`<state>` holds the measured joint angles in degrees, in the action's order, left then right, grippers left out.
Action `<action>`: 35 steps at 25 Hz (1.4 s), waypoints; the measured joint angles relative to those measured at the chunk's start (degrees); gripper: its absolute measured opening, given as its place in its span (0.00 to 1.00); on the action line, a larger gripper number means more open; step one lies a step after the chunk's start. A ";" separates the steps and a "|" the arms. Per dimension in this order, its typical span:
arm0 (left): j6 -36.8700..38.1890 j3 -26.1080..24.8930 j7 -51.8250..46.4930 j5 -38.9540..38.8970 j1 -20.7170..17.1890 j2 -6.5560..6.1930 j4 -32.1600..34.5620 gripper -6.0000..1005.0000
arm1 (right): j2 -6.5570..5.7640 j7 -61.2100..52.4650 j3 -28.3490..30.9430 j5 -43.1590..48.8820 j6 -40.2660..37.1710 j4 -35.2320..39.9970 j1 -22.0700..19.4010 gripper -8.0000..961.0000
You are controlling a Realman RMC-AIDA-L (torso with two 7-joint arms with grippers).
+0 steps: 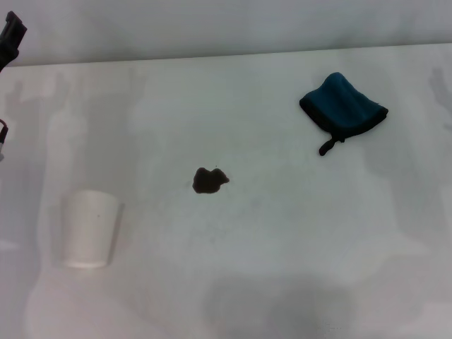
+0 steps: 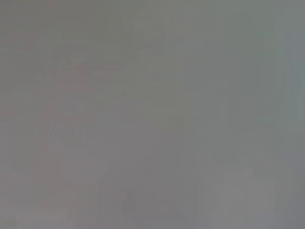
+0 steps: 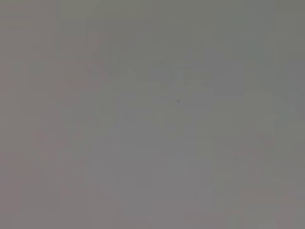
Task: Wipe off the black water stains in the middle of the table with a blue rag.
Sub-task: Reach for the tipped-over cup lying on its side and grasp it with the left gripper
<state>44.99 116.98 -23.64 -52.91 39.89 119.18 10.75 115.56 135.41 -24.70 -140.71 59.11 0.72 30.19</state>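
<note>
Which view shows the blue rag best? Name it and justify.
Head view: the blue rag lies whole and untouched on the table, far right of the black water stains. Both wrist views show only featureless grey, no rag.

One table (image 1: 282, 282) is filling the head view, and on it we're counting one dark blotch, the black water stains (image 1: 210, 181), sitting as a single patch. One blue rag (image 1: 344, 107) is lying there, one white cup (image 1: 87, 229) is lying on its side, and two dark pieces of arm hardware (image 1: 10, 37) are showing at the far-left edge.
</note>
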 joint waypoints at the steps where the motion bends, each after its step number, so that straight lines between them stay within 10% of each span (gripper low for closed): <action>1: 0.02 0.00 0.00 0.00 0.01 -0.02 -0.01 0.87 | -0.02 -0.02 0.00 0.00 0.05 0.00 0.04 0.91; 14: 0.89 0.48 0.00 1.22 -0.03 -0.11 1.44 0.87 | 0.22 1.00 -3.02 0.00 2.95 -0.24 -0.28 0.91; 25: 3.68 0.28 -5.70 4.19 -1.01 -1.01 3.14 0.87 | 0.12 23.08 -5.39 0.00 4.02 0.93 -0.30 0.91; 28: 3.10 0.58 -14.92 8.39 -0.21 -3.86 3.93 0.87 | 0.28 22.71 -5.52 0.00 4.10 1.17 -0.45 0.91; 35: 2.16 0.63 -58.75 39.82 2.75 -15.62 4.33 0.87 | 0.01 22.52 -5.72 0.00 3.86 1.96 0.38 0.91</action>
<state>47.16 117.60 -82.39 -13.09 42.64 103.56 15.08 115.58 157.93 -30.42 -140.71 62.97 2.68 30.57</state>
